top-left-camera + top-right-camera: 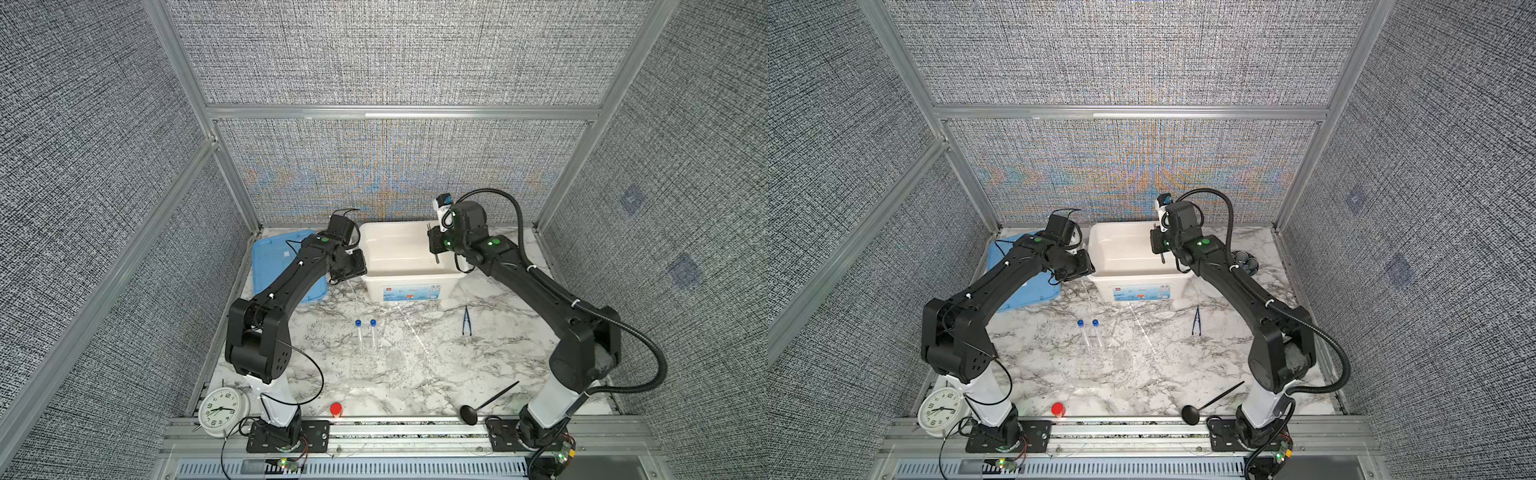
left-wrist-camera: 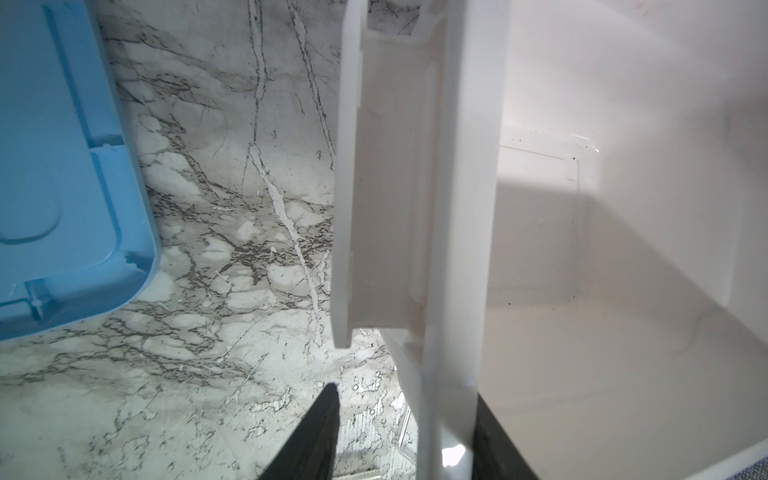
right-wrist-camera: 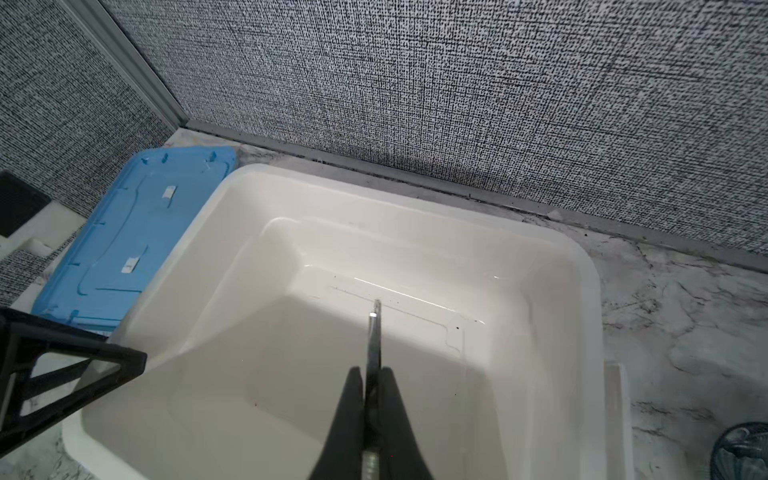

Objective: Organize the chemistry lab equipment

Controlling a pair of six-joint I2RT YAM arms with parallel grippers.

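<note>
**Layout.** The bench (image 1: 415,374) carries a white bin (image 1: 374,286) at the rear centre. A blue lid (image 1: 270,266) lies flat just beside the bin, on the left-arm side.

**Left arm** (image 1: 286,286). The left jaws straddle the bin's side wall, one finger (image 2: 324,432) outside and one inside. They are partly open. A gap shows between the outer finger and the wall, so no firm grip is evident.

**Right arm** (image 1: 532,282). The right jaws are closed on the silver tweezers (image 3: 374,332). They are held above the bin's interior with the tip pointing down toward the floor of the bin, clear of the walls.

**Items outside the bin.** The two blue-capped tubes (image 1: 358,328) lie side by side at mid-bench. The dark blue forceps (image 1: 466,322) lie nearer the right arm. Both are well apart from either jaws.

**Hazards.**
- If the left jaws close on the wall and pull, the bin may tilt or slide. The wall could then strike the tweezers.
- Release from this height may let the tweezers bounce or land tip-first.
- The tweezers are thin and smooth, so they may rotate or slip within the grip.
</note>
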